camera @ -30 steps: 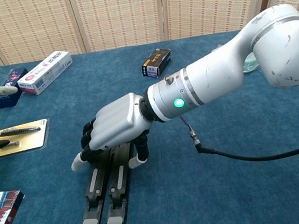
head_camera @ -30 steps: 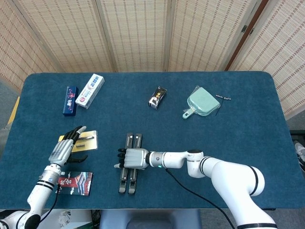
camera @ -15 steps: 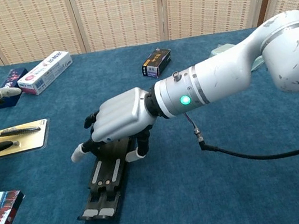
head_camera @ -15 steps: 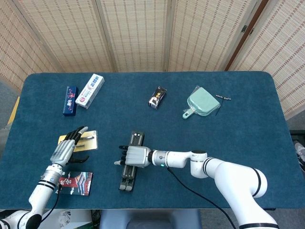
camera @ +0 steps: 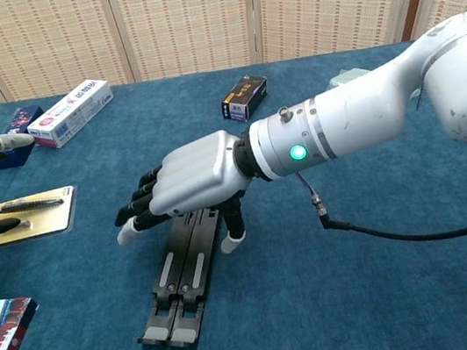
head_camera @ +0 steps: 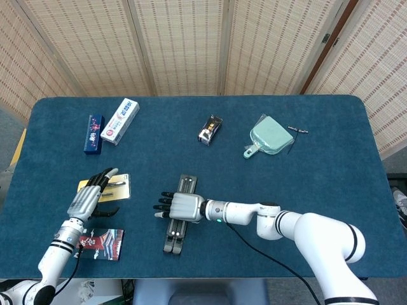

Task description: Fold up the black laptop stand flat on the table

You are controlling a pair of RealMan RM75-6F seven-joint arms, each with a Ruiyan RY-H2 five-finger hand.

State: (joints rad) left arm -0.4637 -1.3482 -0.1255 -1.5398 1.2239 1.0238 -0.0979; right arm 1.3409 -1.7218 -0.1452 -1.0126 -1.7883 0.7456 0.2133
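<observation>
The left hand floats with its fingers spread, holding nothing, above a flat yellow card with a small metal tool. In the middle, the black folding laptop stand lies flat on the blue cloth table. The right hand is over its middle, fingers stretched apart, holding nothing.

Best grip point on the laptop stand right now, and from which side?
Take the black laptop stand across its two closed bars at mid-length, coming from above. It lies flat and narrow, so fingers can straddle both long edges; the right hand hovers over its middle.
</observation>
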